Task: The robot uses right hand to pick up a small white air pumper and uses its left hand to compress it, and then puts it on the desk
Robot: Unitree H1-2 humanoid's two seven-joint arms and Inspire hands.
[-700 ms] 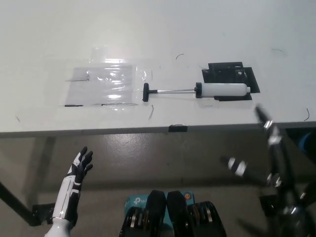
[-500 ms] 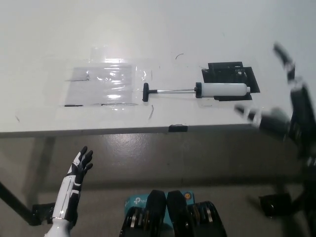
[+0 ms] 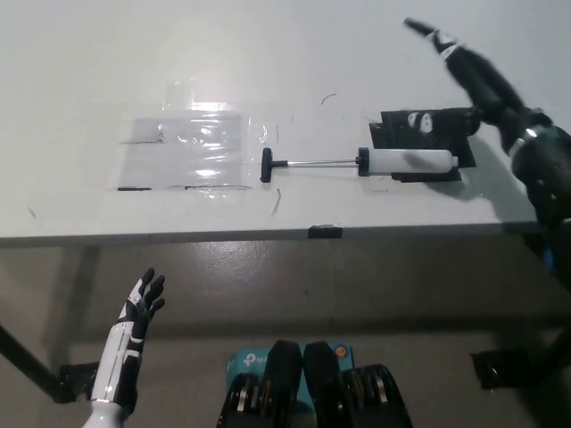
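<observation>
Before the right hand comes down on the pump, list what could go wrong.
1. The right hand hovers open beyond the air pump; closing late could miss its white barrel.
2. The rod is pulled out toward the clear plastic sheet; a nudge could swing the pump.
3. The left hand waits below the desk, far from compressing.

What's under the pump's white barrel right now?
The white barrel lies on a black flat mat on the desk. The mat shows around the barrel; the part directly beneath is covered. The right hand hovers above, not touching.
</observation>
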